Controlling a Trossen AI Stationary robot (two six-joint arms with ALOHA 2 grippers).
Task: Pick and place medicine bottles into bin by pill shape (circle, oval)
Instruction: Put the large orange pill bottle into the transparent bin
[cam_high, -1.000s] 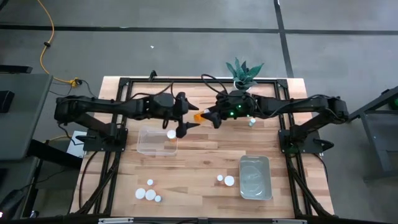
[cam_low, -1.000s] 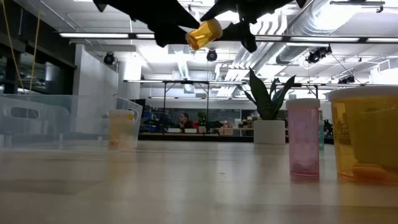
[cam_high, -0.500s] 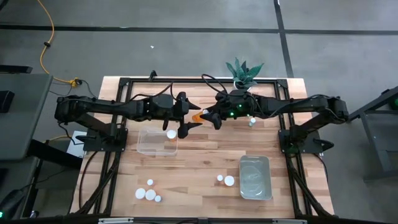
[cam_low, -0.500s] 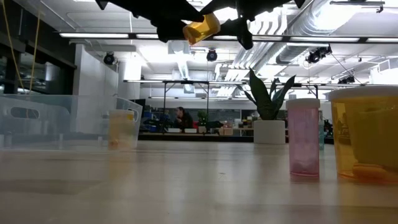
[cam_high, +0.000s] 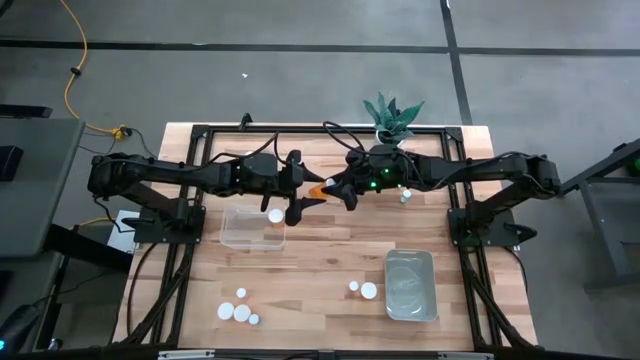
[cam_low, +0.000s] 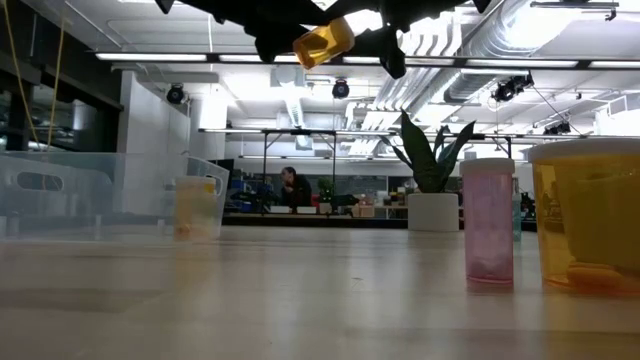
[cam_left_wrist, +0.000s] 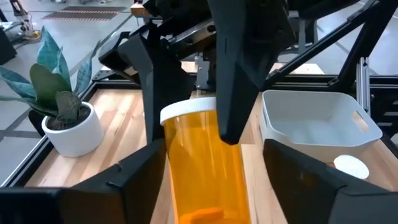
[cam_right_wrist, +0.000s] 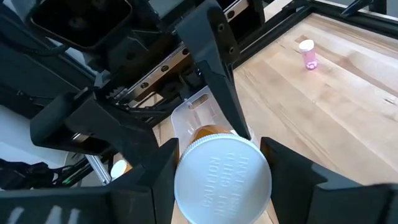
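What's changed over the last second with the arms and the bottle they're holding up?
Little. The orange bottle, in mid-air between the left gripper and the right gripper, has risen slightly and tilted in the low view, its cap end now higher. The left gripper has edged closer to the right one. The bins and the bottles on the table have not moved.

My left gripper (cam_high: 300, 199) and right gripper (cam_high: 336, 188) crowd one orange bottle (cam_high: 318, 188) mid-air; bare table (cam_high: 330, 245) below is open
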